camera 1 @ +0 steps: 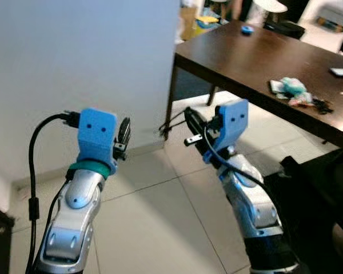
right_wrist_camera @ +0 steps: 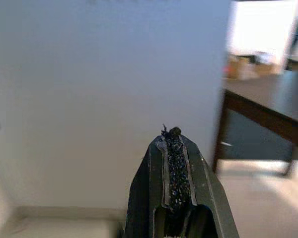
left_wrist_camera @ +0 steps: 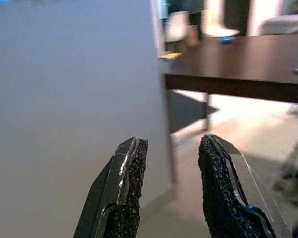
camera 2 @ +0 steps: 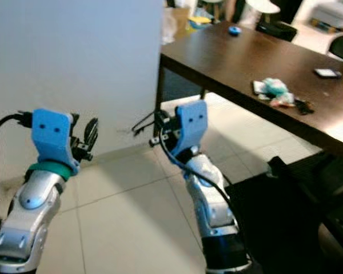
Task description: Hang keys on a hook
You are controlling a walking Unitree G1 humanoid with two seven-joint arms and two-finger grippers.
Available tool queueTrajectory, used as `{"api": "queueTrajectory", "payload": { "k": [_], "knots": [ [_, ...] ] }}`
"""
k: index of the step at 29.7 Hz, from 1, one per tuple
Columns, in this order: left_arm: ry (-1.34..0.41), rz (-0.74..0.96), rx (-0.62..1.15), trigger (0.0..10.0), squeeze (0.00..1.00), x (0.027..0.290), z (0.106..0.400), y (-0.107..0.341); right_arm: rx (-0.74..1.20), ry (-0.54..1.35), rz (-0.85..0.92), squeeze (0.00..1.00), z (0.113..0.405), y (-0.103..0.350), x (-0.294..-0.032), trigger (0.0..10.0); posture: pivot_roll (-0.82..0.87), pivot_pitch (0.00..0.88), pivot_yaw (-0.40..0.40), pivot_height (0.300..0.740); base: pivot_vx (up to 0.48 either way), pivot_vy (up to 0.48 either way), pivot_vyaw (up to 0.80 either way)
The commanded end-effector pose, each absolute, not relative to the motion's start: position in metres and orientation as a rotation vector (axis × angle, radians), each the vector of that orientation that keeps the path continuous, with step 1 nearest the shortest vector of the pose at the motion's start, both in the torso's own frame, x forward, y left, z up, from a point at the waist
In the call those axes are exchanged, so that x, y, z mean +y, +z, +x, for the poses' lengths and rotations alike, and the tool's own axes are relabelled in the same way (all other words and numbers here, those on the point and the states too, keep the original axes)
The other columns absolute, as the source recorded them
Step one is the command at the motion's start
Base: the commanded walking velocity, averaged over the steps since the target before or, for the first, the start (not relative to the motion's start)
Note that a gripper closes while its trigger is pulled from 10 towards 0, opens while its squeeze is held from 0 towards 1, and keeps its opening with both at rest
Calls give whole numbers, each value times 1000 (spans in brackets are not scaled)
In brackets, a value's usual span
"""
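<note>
My right gripper is raised before the white wall, near the corner of the dark table. Its fingers are pressed shut, and a thin black cord sticks out from the tips; I cannot tell what hangs on it. My left gripper is held up further left, close to the same wall. In the left wrist view its two pads stand apart with nothing between them. On the table's right part lies a teal bundle with small dark keys.
The table leg stands just beside the right gripper. A phone and a blue disc lie on the table. A dark chair is at the right. Pale floor tiles spread below both arms.
</note>
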State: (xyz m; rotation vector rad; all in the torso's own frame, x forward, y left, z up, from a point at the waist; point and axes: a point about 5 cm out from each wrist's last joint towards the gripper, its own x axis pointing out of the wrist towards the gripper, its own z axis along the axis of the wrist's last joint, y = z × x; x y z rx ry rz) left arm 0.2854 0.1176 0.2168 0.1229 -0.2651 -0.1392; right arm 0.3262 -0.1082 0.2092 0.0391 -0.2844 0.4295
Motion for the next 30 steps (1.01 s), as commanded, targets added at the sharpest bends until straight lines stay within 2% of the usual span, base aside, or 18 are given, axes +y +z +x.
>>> {"api": "queueTrajectory", "payload": {
  "k": [1,11,30],
  "knots": [
    [-127,136,-270,10000,0,121,286,217,-296,427,46,0,327,211,-107,10000,-44,0,31,740,465,0,0],
    [-121,131,-290,10000,0,120,286,222,-305,429,29,0,327,213,-107,10000,-42,0,31,740,462,0,0],
    [-107,132,-295,10000,0,122,285,223,-315,440,13,0,327,215,-103,10000,-35,0,28,740,461,0,717]
  ]
}}
